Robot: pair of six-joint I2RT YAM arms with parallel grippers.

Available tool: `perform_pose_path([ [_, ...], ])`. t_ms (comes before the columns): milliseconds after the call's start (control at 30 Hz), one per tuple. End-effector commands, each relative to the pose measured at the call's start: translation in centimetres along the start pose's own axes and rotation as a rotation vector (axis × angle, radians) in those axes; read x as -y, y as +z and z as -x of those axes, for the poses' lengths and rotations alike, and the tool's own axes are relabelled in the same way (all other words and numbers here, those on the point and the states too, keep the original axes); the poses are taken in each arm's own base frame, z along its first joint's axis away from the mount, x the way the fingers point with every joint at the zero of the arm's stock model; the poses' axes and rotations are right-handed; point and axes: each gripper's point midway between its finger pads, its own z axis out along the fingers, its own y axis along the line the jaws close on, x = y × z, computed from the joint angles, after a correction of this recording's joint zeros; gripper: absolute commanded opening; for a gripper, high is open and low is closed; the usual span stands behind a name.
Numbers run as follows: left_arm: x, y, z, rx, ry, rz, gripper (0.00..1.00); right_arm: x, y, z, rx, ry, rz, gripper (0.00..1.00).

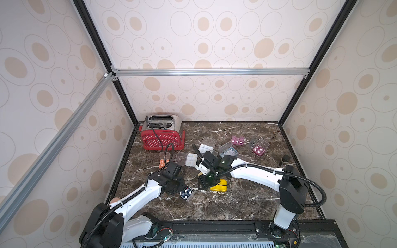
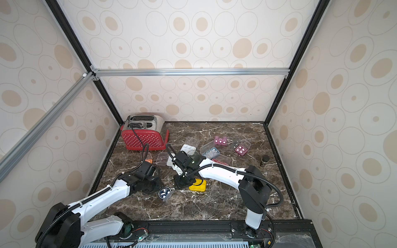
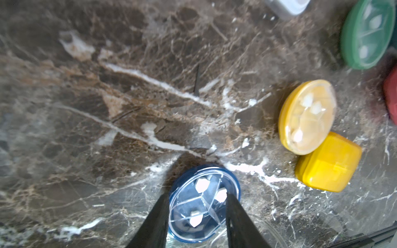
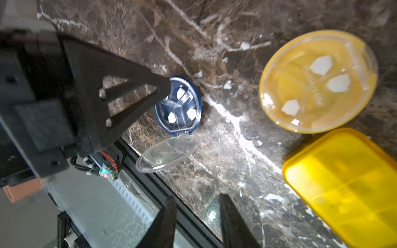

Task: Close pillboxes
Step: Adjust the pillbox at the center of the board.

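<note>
Left end effector (image 3: 197, 195) — tips down, part-open, empty — sits over the blue pillbox (image 3: 206, 206). Right end effector (image 4: 197, 196), at its 2 o'clock, hangs part-open, empty.

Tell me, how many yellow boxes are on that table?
2. A round yellow box with its clear lid shut and a rectangular yellow box lie side by side, not far from the blue box. Others may be hidden from view.

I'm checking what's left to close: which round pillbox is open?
The blue one: its clear lid is swung out beside it. The round yellow one and the green one have lids down over their pills.
</note>
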Motion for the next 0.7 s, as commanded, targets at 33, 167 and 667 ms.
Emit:
perform_pose_path([
  [33,-0.9,0.0,1.0,0.005,0.014,0.05,0.41,-1.0,1.5,-1.9,-0.045,-0.025,-0.032,0.34],
  [167,-0.8,0.8,1.9,0.011,0.006,0.044,0.36,-2.8,2.1,-1.4,-0.035,-0.041,0.011,0.32],
  [667,-1.4,2.8,0.5,-0.036,-0.03,0.027,0.32,-4.1,3.1,0.3,-0.02,-0.049,0.037,0.29],
])
